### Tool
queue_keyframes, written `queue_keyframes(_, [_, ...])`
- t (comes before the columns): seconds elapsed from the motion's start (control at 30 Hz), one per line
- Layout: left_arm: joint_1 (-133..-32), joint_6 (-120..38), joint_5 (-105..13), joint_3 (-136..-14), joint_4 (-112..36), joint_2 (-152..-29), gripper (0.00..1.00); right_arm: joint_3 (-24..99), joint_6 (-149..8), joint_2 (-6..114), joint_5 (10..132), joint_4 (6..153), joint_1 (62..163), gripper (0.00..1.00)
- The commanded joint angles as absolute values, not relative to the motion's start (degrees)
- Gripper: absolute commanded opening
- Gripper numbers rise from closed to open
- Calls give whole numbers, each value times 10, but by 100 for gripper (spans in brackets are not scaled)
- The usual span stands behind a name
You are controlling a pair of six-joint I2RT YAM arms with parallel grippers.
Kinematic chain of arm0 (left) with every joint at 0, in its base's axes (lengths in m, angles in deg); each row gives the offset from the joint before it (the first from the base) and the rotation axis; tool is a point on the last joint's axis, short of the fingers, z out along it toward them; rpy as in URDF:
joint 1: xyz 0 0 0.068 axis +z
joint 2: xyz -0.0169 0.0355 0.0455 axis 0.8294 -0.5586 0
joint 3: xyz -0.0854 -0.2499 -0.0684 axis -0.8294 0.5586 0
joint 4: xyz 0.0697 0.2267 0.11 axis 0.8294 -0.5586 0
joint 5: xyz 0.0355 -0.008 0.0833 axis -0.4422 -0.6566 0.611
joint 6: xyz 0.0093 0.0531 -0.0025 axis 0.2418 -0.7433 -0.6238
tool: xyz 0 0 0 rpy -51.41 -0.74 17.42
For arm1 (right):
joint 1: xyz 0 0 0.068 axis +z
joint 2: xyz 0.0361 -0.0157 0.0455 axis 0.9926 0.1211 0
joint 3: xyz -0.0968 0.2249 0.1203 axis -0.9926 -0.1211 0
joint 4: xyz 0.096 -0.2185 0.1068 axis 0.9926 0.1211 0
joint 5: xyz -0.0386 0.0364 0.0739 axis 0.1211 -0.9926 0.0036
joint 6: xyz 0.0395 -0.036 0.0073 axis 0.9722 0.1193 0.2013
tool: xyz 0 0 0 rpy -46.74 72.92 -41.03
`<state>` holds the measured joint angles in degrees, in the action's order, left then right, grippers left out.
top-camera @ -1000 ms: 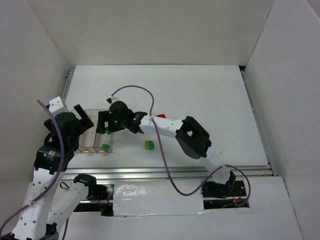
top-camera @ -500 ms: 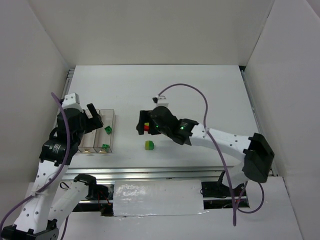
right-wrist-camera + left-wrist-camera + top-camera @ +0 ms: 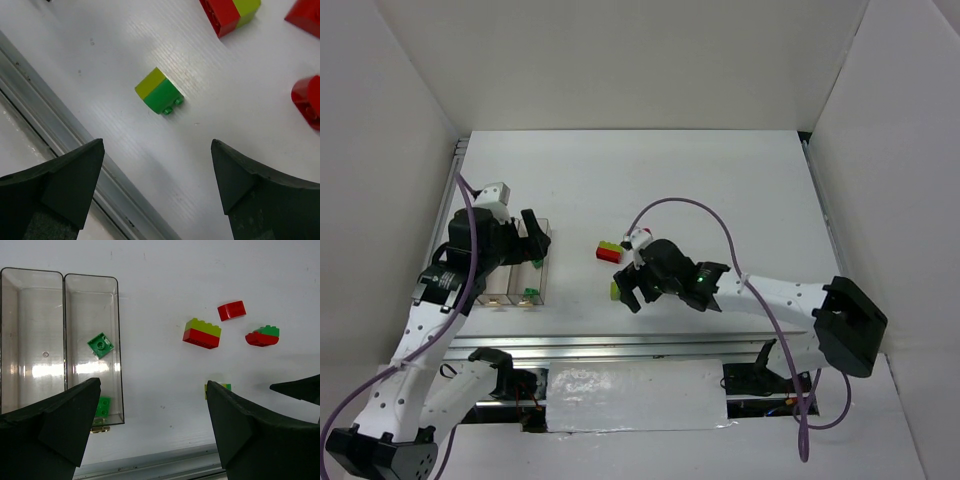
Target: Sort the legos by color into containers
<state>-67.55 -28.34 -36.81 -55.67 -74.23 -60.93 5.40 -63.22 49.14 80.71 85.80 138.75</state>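
The containers point(image 3: 498, 290) are clear trays at the left. In the left wrist view the right-hand tray point(image 3: 118, 340) holds two green legos point(image 3: 101, 345) point(image 3: 103, 406), and the tray beside it point(image 3: 32, 340) looks bare. My left gripper point(image 3: 530, 238) hovers over the trays, open and empty point(image 3: 155, 440). My right gripper point(image 3: 630, 288) is open and empty point(image 3: 157, 185) just above a green and yellow-green lego point(image 3: 159, 91) lying on the table. A red and yellow-green stack point(image 3: 609, 250) point(image 3: 202, 333) lies just beyond it.
A red brick point(image 3: 231, 310) and a red and green piece point(image 3: 262, 336) lie right of the stack. A metal rail point(image 3: 50, 110) runs along the table's near edge, close to the right gripper. White walls enclose the table on three sides.
My right gripper left the trays, passed over the red and yellow-green stack and came near the green and yellow-green lego. Two green legos still lie in the tray. The left arm shifted slightly.
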Motion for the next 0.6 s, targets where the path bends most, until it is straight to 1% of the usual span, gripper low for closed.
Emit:
queue_keyframes(0.0, [-677, -302, -383, -557, -718, -613, 99, 113, -768, 537, 773, 830, 1382, 93])
queue_keyframes(0.03, [-677, -304, -383, -557, -718, -614, 100, 131, -786, 554, 766, 863, 1383, 93])
queue_keyframes(0.07, [-677, -304, -383, -558, -718, -615, 100, 148, -800, 590, 767, 876, 1382, 92])
queue_keyframes(0.17, [-677, -307, -383, -557, -719, -613, 99, 202, -835, 648, 753, 916, 1377, 92])
queue_keyframes(0.37, [-677, -309, -383, -555, -717, -609, 100, 221, -872, 682, 721, 904, 1364, 91])
queue_keyframes(0.57, [-677, -311, -383, -557, -719, -617, 99, 245, -900, 721, 677, 924, 1356, 83])
